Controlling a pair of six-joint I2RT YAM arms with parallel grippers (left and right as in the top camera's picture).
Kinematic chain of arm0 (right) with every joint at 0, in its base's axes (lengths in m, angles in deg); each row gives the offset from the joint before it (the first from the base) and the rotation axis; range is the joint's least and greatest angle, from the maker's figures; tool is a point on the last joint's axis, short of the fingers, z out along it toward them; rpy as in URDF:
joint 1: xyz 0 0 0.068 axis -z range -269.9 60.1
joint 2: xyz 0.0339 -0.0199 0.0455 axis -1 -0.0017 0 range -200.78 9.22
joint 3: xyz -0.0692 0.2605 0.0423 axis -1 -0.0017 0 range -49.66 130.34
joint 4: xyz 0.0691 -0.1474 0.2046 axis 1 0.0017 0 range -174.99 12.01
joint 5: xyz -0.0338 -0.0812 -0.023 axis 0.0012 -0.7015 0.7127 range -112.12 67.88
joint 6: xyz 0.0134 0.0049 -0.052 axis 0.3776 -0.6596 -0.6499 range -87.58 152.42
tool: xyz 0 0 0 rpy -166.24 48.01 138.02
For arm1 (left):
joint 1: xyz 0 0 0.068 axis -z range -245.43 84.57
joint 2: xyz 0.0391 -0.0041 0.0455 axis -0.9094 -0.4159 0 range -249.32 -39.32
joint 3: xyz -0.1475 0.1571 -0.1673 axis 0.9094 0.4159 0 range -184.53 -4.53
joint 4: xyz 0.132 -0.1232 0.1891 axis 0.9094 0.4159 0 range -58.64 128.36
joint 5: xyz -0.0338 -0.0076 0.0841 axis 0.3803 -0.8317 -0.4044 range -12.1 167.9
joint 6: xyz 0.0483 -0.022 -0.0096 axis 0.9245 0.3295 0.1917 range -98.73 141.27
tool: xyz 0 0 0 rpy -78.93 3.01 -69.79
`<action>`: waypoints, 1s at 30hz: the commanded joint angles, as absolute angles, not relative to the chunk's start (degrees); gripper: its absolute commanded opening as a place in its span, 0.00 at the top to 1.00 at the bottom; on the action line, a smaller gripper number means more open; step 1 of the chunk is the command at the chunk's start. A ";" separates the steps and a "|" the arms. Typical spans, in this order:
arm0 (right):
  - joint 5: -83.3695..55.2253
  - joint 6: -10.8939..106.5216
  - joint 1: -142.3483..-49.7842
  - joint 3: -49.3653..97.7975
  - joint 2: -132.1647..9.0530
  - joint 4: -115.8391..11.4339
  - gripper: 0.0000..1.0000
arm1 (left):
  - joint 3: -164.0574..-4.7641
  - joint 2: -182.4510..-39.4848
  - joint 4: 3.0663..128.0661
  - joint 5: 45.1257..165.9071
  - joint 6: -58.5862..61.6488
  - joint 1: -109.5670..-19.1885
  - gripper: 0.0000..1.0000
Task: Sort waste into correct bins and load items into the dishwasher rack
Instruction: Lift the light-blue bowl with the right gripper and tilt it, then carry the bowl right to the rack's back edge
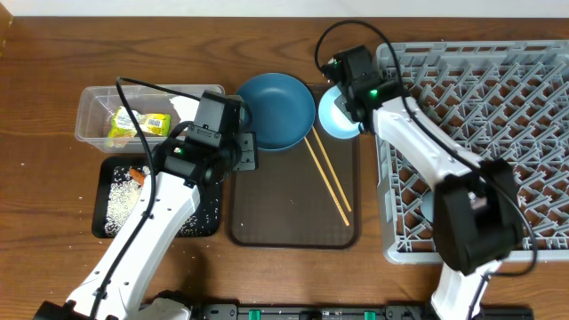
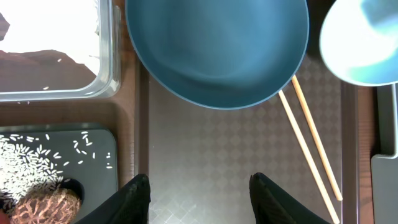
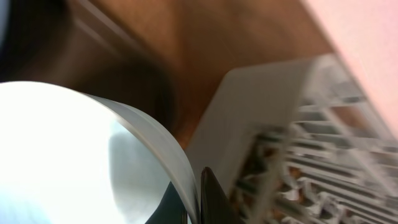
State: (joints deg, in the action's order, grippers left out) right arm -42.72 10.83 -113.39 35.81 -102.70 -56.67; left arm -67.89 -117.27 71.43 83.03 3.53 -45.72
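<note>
My right gripper (image 1: 352,114) is shut on the rim of the pale blue-white bowl (image 1: 334,117), held at the dark brown tray's far right corner beside the grey dishwasher rack (image 1: 498,116); the bowl (image 3: 74,155) fills the right wrist view with the rack (image 3: 311,162) beyond. My left gripper (image 2: 199,199) is open and empty over the brown tray, just short of the blue plate (image 1: 277,108), which also shows in the left wrist view (image 2: 217,50). The wooden chopsticks (image 1: 329,178) lie on the tray. The clear tub (image 1: 98,116) holds the yellow-green wrapper (image 1: 133,124). The black tray (image 1: 116,200) holds rice grains, a carrot (image 1: 136,172) and a brown piece (image 2: 43,205).
The dark brown serving tray (image 1: 284,213) lies between the bins and the rack. A light-blue item (image 1: 429,206) sits inside the rack's near left part, mostly hidden by my right arm. Bare wooden table surrounds everything.
</note>
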 commanded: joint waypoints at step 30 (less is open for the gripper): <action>-54.76 4.06 -89.94 35.70 -92.49 -50.40 0.99 | -69.26 -117.14 71.61 81.91 4.06 -45.85 0.47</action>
State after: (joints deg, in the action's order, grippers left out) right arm -53.29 4.80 -92.65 35.81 -94.22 -50.71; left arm -67.89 -117.27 71.46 83.03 3.53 -45.72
